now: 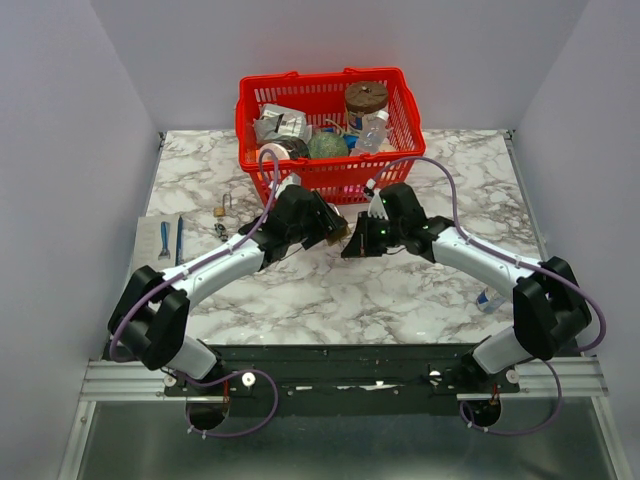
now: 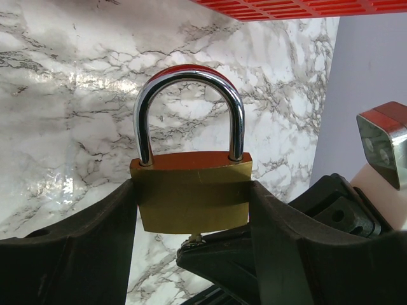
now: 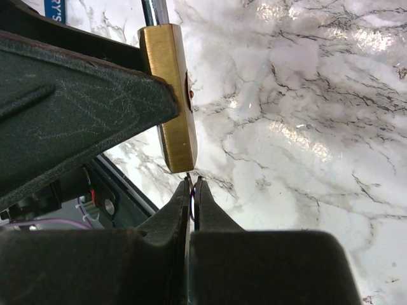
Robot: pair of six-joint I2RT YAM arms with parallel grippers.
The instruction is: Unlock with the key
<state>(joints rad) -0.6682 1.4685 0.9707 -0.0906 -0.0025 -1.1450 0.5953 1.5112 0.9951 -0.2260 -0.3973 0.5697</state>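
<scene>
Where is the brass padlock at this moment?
The brass padlock fills the left wrist view, clamped between the left fingers; they hold it over the table's middle, just in front of the red basket, with the shut right fingers at its underside.

The bench [image 1: 450,200] has a white top with grey marble swirls. A red basket [image 1: 320,172] sits on it at the far side, in the middle. On the left lies a white sheet [image 1: 148,232], and two blue tools [image 1: 164,240] [image 1: 180,238] lie side by side on it. Just to the right of the sheet is a little gold lock [image 1: 218,212], with a thin bent bit of metal [image 1: 228,200] beside it and some small dark metal bits [image 1: 219,231] a little nearer. On the right, a white and blue thing [image 1: 489,298] peeks out from behind an arm; what it is cannot be told.
</scene>
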